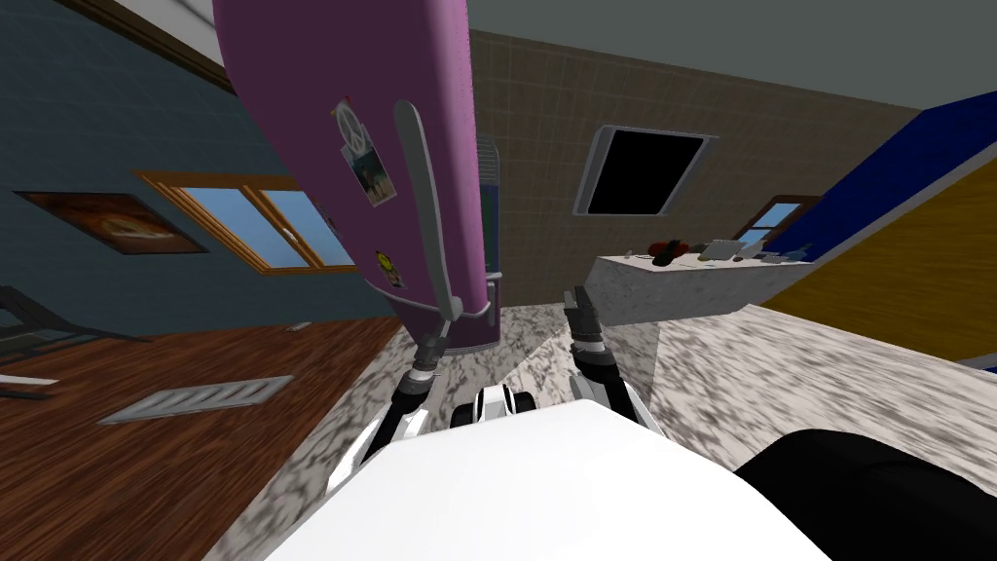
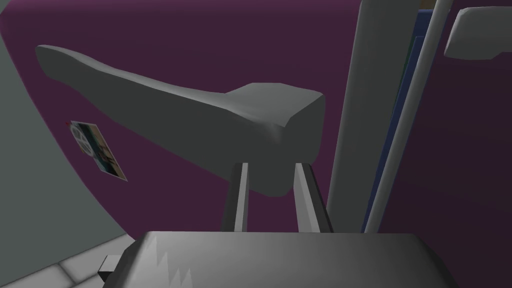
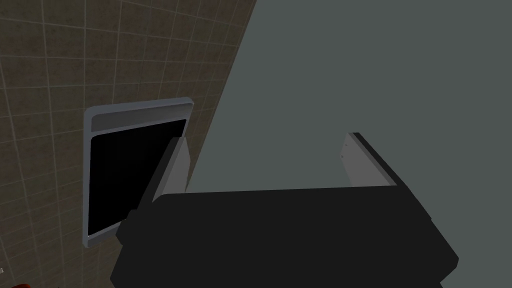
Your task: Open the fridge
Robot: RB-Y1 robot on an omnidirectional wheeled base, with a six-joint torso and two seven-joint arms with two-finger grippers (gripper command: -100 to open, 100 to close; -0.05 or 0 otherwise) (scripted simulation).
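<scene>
The fridge (image 1: 312,78) should swing heavy and stiff. Your left hand (image 2: 272,166) is clamped on its rigid grey handle (image 2: 200,120), while your right hand (image 3: 266,140) stands spread.

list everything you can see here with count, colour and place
fridge: one, purple, ahead on my left
fridge handle: one, grey, long, on the door
door stickers: at least three, mixed colours, on the fridge door
windows: two, wood-framed, one left of the fridge, one beyond the counter
picture: one, brown, left of the window
floor vent: one, grey, in the wooden floor
counter: one, speckled grey, ahead right, small items on top
wall panel: one, grey frame around a black area, above the counter
left gripper: fingers shut on the fridge handle's lower end
right gripper: fingers open, raised near the counter
</scene>
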